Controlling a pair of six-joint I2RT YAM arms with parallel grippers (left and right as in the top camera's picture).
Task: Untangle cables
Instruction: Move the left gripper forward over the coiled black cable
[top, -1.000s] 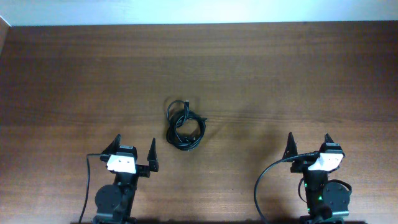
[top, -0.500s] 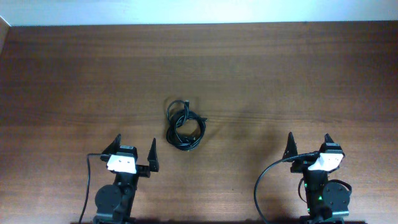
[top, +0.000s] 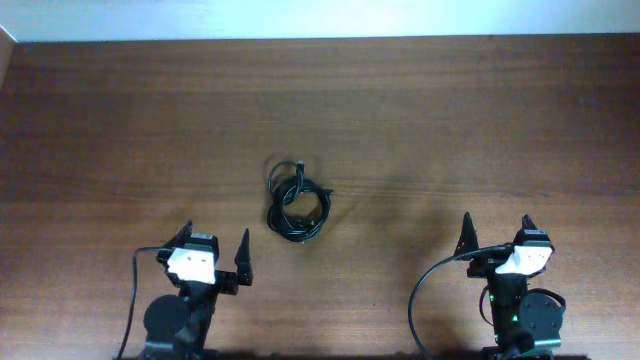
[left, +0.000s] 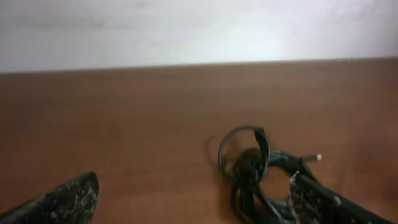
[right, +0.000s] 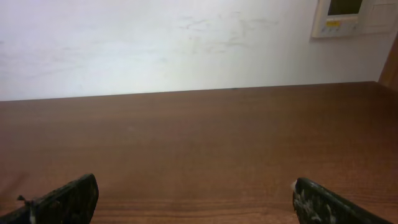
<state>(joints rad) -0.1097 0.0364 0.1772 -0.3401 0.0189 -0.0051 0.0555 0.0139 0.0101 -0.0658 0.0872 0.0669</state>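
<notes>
The cables (top: 295, 201) — thin, glossy black cords — lie flat, bunched in overlapping loops near the table's centre. One small plug end points toward three o'clock.

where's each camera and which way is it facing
overhead: fixed above the table, looking straight down; cables, left gripper and right gripper show, both open.
left wrist: on the left arm, facing forward toward the wall; cables lie between its own fingers.
right wrist: on the right arm, facing the same way; own fingers, no cables.
shared: overhead and left wrist both see the cables.
</notes>
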